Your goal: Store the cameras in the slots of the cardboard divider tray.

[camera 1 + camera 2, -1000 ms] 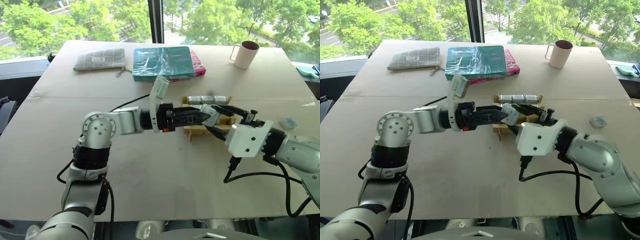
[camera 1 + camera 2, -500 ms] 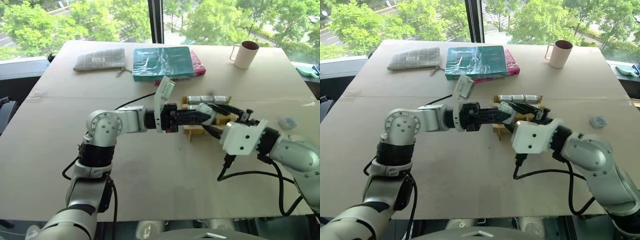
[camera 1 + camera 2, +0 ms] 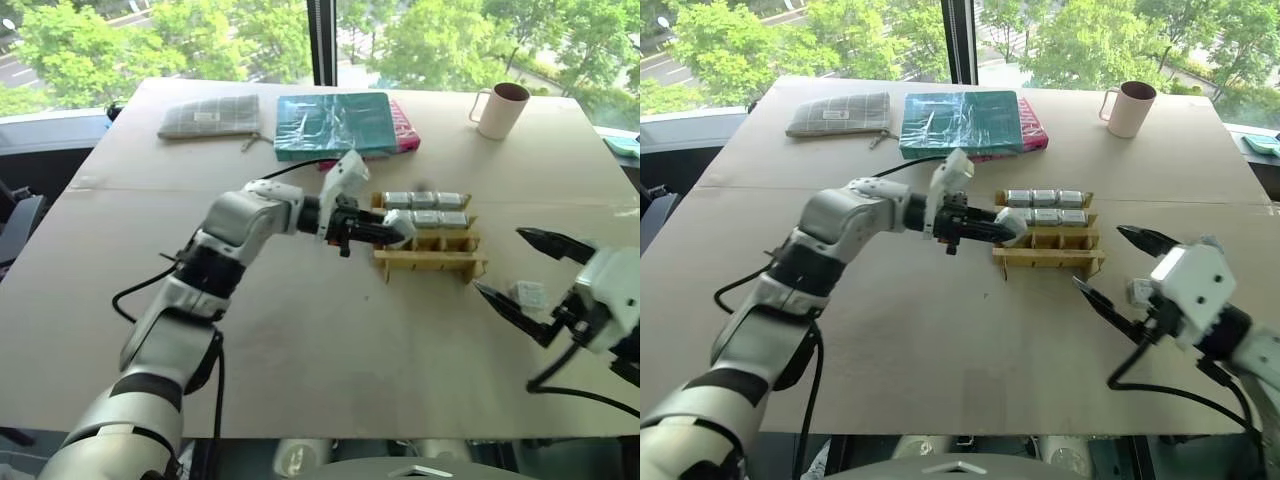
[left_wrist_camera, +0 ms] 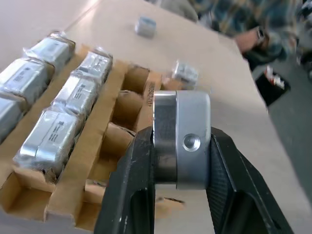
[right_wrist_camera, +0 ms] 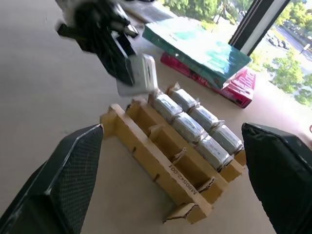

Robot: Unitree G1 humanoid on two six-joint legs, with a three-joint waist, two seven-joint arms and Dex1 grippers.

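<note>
Cameras: six are sitting in the tray (image 3: 428, 262), filling the far and middle rows, and the near row of three slots is lying empty. We are holding a seventh camera (image 4: 181, 140) in the left tool (image 3: 388, 230), which is clamped tight on its sides, just over the tray's left end. The right tool (image 3: 520, 272) is hanging with its fingers spread wide and nothing between them, apart from the tray on its left. Another camera (image 3: 529, 293) is lying on the counter (image 3: 300, 340) near that tool, and one more (image 4: 145, 26) further off.

The risk we are seeing: the held camera is sitting turned in the grip, so it may be catching on a cardboard strip instead of dropping into a near slot. Pushing down then would be shoving the light tray along the counter or bending a strip. Letting go too high could be bouncing the shiny block out.
</note>
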